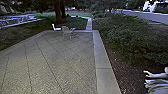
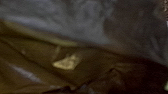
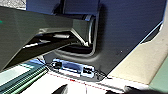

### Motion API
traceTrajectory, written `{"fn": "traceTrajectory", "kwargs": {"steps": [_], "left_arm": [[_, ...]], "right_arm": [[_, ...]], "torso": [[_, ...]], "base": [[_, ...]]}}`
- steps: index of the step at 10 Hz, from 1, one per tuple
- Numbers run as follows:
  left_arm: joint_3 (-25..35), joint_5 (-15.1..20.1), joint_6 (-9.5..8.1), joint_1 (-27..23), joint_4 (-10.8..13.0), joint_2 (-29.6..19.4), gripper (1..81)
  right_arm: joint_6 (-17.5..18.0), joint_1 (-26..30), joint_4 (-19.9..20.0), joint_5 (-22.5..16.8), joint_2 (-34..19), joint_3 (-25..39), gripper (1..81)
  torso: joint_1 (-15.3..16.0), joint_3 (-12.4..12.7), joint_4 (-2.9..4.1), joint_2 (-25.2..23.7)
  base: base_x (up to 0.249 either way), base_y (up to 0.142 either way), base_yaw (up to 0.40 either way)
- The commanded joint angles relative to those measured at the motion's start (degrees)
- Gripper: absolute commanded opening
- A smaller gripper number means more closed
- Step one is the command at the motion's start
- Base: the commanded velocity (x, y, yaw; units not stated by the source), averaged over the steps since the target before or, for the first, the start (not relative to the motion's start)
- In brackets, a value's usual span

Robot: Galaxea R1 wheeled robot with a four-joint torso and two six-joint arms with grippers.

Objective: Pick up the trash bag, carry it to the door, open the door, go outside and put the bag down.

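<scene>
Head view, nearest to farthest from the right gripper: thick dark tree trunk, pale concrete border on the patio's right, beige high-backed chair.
1. Pale concrete border: right side of the patio.
2. Beige high-backed chair: toward the patio's far end.
3. Thick dark tree trunk: beyond the patio, left of centre.

Room opens across the paving (image 1: 50,65) as far as the chairs (image 1: 66,29), with shrubs (image 1: 132,35) crowding the right side.
</scene>
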Motion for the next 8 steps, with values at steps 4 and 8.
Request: {"fn": "traceTrajectory", "kwargs": {"steps": [4, 8], "left_arm": [[1.8, 14.96, 0.31, -19.29, -5.4, -8.41, 1.0], [1.8, 17.16, 0.31, -22.46, -8.21, -11.31, 1.0]], "right_arm": [[-0.4, 0.57, -0.23, -3.55, 0.6, 1.22, 81.1], [-0.4, 0.57, -0.23, -3.55, 0.6, 1.22, 81.1]], "torso": [[0.02, -0.02, 0.0, 0.02], [0.02, -0.04, 0.0, 0.02]], "base": [[0.0, 0.0, 0.0], [0.0, 0.0, 0.0]]}}
